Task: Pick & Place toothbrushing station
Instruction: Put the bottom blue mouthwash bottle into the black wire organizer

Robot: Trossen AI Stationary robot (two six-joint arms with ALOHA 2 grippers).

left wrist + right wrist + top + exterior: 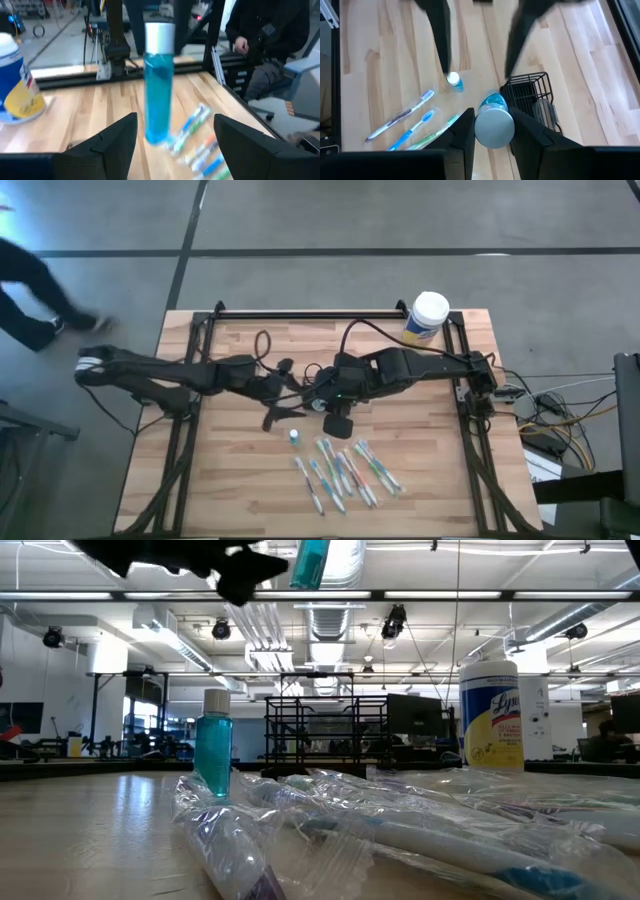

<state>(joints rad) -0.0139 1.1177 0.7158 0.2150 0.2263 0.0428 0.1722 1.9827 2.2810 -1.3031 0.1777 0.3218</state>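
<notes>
Grey floor (350,220), a person (30,290) walking off far from the holder. Light wood table (230,480). Left gripper (175,120) released, fingers spread wide either side of the blue bottle (157,100), not touching it. Small capped blue bottle (294,437) stands upright near the holder, wrapped toothbrushes (345,470) beyond it. Black wire-mesh holder (522,95) sits on the table under the arms; contents unclear. Right gripper (492,117) is clenched on the blue bottle, lifted just beside the holder. White-lidded canister (428,317) well apart from the holder, at the table corner.
</notes>
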